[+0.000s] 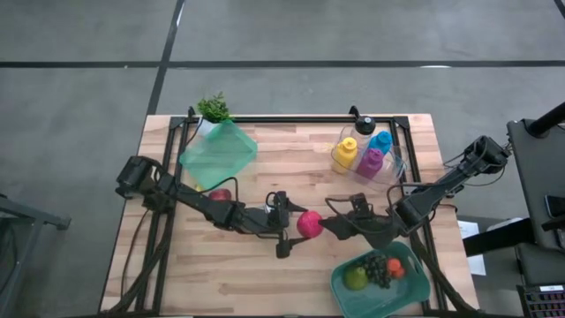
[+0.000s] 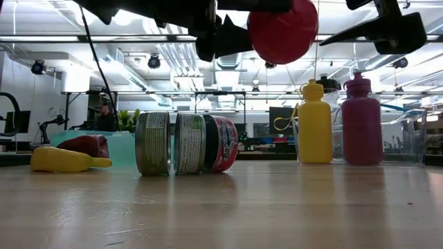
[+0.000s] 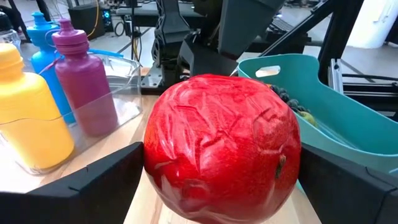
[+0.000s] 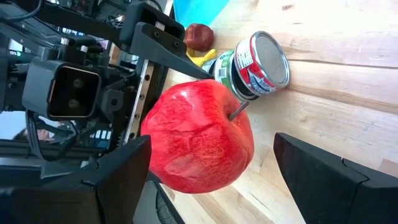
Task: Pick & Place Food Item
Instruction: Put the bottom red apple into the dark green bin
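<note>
A big red apple [image 1: 309,223] hangs high over the middle of the table, near the top of the low view [image 2: 282,31]. My left gripper [image 1: 297,225] comes from the table's left and holds it with its fingers wide open. My right gripper [image 1: 334,221] faces it from the right, rolled on its side and open. One of its fingers [image 4: 323,180] stands apart from the apple [image 4: 199,137], with bare table showing in the gap. A teal basket [image 1: 419,296] with fruit sits at the near right. My left gripper [image 3: 222,150] pinches the apple between its two fingers, one on each opposite side [image 3: 152,168] [image 3: 292,168]. The fingers come nearly level from the table's left. The apple fills the whole gap between them and is lifted clear of the table.
Three cans [image 2: 187,142] lie on their sides below the arms, with a banana [image 2: 62,160] and a dark red fruit [image 2: 86,145] to their left. A clear bin holds coloured bottles [image 1: 366,155] at the far right. A green bin [image 1: 219,152] and a plant [image 1: 212,108] stand at the far left.
</note>
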{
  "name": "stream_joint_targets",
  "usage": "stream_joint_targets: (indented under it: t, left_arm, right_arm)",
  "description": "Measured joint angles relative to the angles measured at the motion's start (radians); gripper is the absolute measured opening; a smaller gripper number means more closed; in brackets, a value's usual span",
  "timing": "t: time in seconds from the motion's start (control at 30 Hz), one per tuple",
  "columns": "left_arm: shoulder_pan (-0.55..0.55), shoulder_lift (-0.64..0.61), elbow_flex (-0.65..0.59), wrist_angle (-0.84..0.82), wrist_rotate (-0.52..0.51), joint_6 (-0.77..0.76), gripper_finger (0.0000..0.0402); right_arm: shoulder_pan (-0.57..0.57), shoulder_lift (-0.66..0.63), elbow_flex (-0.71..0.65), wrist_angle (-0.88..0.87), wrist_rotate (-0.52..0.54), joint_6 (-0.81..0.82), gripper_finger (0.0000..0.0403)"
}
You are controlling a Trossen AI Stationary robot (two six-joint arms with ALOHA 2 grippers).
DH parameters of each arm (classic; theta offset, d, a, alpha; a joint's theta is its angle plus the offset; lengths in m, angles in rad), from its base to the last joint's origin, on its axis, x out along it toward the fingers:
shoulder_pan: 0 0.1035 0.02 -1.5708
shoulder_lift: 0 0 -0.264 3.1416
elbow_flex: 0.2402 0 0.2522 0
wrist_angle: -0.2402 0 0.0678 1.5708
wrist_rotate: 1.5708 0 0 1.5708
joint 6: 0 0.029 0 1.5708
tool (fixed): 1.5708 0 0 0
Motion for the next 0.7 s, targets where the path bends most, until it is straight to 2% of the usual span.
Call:
stream_joint_targets:
  t: [0.7]
  left_arm:
    - [0.000,0.000,-0.002,-0.009,0.000,-0.001,0.0400]
  right_arm:
    - [0.000,0.000,0.000,0.005,0.000,0.002,0.0334]
